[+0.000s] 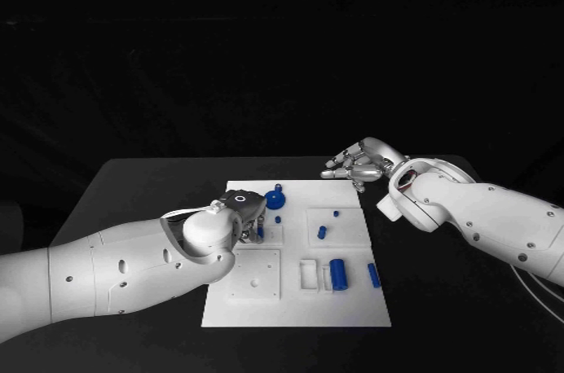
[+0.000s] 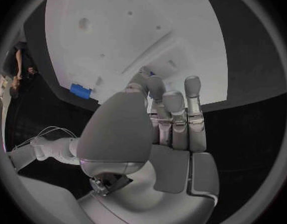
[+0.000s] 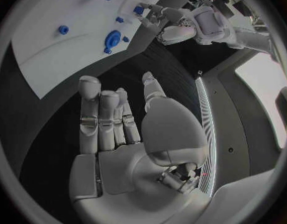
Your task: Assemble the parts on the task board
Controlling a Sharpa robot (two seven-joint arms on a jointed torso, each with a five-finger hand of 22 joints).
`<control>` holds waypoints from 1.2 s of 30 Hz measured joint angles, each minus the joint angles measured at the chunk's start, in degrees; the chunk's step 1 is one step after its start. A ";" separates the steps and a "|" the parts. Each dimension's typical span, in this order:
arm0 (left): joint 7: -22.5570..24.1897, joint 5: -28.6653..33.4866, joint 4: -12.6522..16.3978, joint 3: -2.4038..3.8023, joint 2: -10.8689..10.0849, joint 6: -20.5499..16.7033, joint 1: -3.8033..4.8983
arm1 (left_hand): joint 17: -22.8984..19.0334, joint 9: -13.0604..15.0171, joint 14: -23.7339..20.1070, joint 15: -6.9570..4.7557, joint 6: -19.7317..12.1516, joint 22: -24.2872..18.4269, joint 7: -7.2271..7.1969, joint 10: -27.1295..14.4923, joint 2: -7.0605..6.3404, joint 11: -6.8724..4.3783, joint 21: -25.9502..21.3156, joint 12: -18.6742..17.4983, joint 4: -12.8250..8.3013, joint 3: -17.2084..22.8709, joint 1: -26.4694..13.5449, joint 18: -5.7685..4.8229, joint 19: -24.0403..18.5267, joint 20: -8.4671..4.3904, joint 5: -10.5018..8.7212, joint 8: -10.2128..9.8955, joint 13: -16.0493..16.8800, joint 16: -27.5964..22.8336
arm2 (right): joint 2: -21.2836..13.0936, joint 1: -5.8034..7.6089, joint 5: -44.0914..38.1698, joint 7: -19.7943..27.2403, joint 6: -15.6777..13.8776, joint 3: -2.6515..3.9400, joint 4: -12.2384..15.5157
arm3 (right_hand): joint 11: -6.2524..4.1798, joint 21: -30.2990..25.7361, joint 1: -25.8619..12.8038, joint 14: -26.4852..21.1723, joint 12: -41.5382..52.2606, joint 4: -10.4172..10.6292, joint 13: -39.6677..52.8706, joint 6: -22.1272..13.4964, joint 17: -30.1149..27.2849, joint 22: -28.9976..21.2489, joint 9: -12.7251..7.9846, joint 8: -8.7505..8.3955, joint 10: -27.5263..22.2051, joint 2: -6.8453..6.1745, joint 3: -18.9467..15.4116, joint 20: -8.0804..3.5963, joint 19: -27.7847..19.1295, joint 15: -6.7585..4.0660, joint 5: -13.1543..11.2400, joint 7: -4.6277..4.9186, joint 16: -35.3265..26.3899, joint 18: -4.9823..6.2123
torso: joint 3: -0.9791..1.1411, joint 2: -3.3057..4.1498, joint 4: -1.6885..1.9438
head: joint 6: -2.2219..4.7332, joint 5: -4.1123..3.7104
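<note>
Currently my left hand [image 1: 244, 214] low over left part of task board [image 1: 353, 308], fingertips pinching small blue part [image 3: 138, 9] above board surface. My right hand [image 1: 359, 166] hovers off board's far right corner above black desk [image 1: 153, 186], fingers slightly curled and close together, holding nothing. On board: round blue part [image 1: 274, 199] at far edge near left hand, blue cylinder [image 1: 338, 274] beside white holders near front, slim blue part [image 1: 374, 275] beside it at right edge.
</note>
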 measured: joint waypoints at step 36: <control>0.95 0.89 0.08 -0.05 -0.18 -0.07 -0.04 | -0.19 -0.35 -0.41 0.42 -4.32 0.03 0.21 0.11 0.00 0.92 -0.56 0.00 -1.52 -0.22 0.04 0.90 0.22 1.04 -0.46 0.34 -0.60 0.00 | -0.13 -0.03 0.00 -0.02 0.00 0.00 0.03 | 0.00 0.00 0.00 0.00 0.00 0.00 -0.05 0.00 -0.01 0.00 0.00 0.00 0.00 0.00 0.00 0.00 0.00 0.00 0.00 0.00 0.00 0.00 | 0.01 -0.01 -0.02 | 0.06 0.13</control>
